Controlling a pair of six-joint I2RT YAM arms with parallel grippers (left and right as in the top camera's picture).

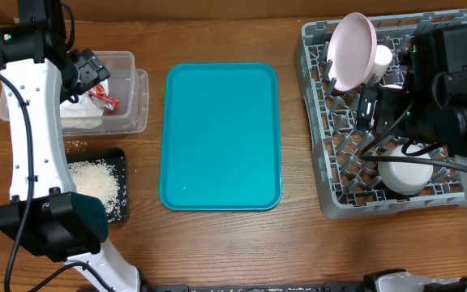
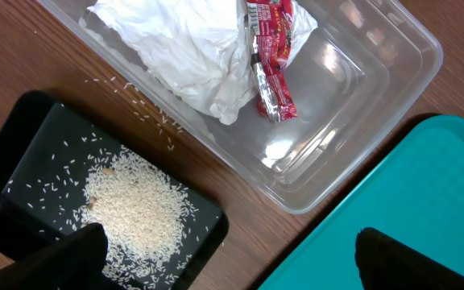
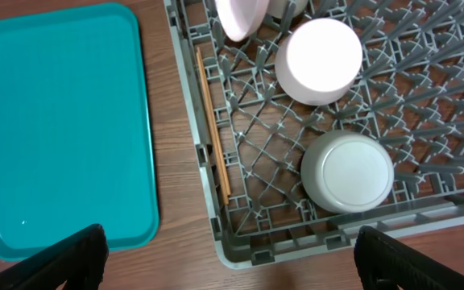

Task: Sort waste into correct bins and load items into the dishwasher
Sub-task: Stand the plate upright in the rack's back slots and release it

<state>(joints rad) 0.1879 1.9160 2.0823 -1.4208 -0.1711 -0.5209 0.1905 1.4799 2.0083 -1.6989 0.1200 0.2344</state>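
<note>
The clear tub (image 2: 353,105) holds crumpled white napkins (image 2: 192,56) and a red-and-white wrapper (image 2: 272,64). Beside it, the black tray (image 2: 31,145) carries a heap of rice (image 2: 131,201), and a few grains lie on the wood. My left gripper (image 2: 232,262) hangs open and empty above the clear tub. The grey dish rack (image 3: 240,242) holds a pale pink plate (image 1: 351,45), a cup (image 1: 382,58), a white bowl (image 3: 322,60) and a grey bowl (image 3: 349,171), both upside down. My right gripper (image 3: 232,262) is open over the middle of the rack.
A large teal tray (image 1: 221,134) lies between the bins and the rack with nothing on it. Wooden chopsticks (image 3: 212,121) lie along the rack's left inner edge. The right arm (image 1: 448,89) covers much of the rack from above.
</note>
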